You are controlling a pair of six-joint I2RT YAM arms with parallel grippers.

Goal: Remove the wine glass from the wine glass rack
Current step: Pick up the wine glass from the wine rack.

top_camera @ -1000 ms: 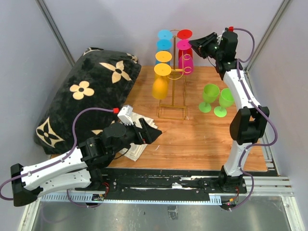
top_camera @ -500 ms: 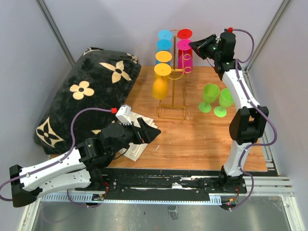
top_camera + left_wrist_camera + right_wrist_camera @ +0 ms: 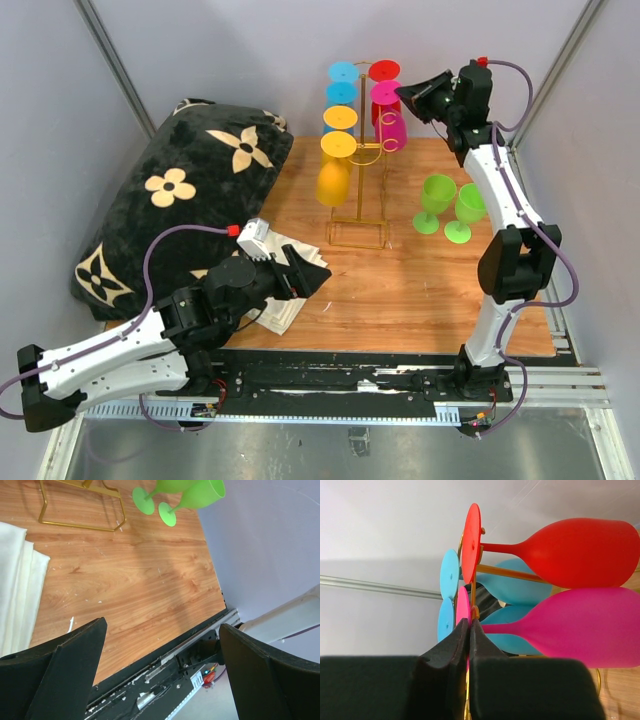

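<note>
Two grippers are shown. The left gripper [image 3: 310,275], jaws held wide apart, is positioned well above the table [image 3: 400,300] beside a cloth [image 3: 285,305]. At mid-table the rack [image 3: 358,235] is stood upright. The pink glass [image 3: 391,128] is hung inverted near its top. The right gripper [image 3: 405,95], jaws pressed together, is set at that glass's foot; whether it is pinched cannot be told.

No writing, number or brand can be read anywhere.

The black cushion [image 3: 190,190] at the far left bears only cream flower and star shapes, with no letters among them. The gold wine glass rack [image 3: 357,246] in the middle, the pink wine glass [image 3: 580,625] hanging on it and the other coloured glasses show plain surfaces without any label or mark.
</note>
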